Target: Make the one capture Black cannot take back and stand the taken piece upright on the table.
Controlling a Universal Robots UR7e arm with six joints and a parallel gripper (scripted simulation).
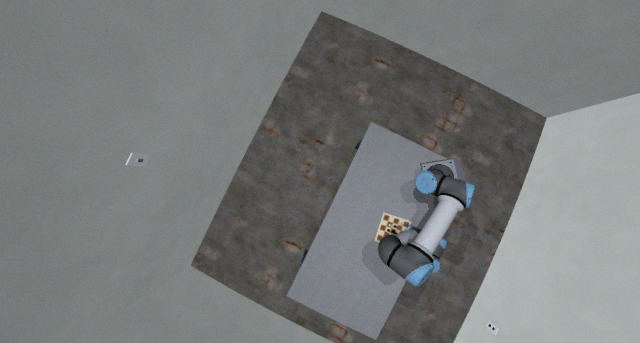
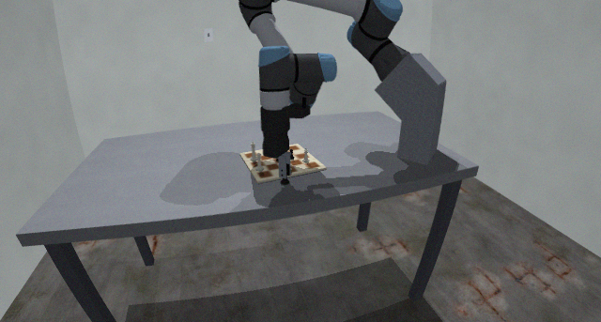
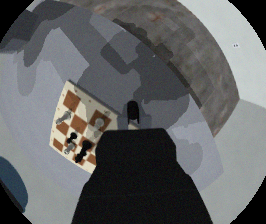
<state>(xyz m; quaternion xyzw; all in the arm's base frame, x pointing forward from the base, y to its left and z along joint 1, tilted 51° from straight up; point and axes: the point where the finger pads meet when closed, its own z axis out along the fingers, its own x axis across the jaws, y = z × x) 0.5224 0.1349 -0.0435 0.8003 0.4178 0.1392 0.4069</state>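
Observation:
A small chessboard (image 2: 277, 165) with brown and cream squares lies on the grey table; it also shows in the wrist view (image 3: 79, 127) and from above (image 1: 392, 226). White pieces (image 2: 254, 154) and black pieces (image 3: 84, 151) stand on it. My gripper (image 2: 284, 171) is shut on a black piece (image 2: 285, 180), held upright just off the board's near edge, its base at or just above the table top. In the wrist view the piece (image 3: 133, 115) pokes out beyond the dark gripper body, over the table beside the board.
The arm's grey base block (image 2: 415, 115) stands on the table to the right of the board. The arm's elbow hangs over the edge of the board in the overhead view (image 1: 407, 258).

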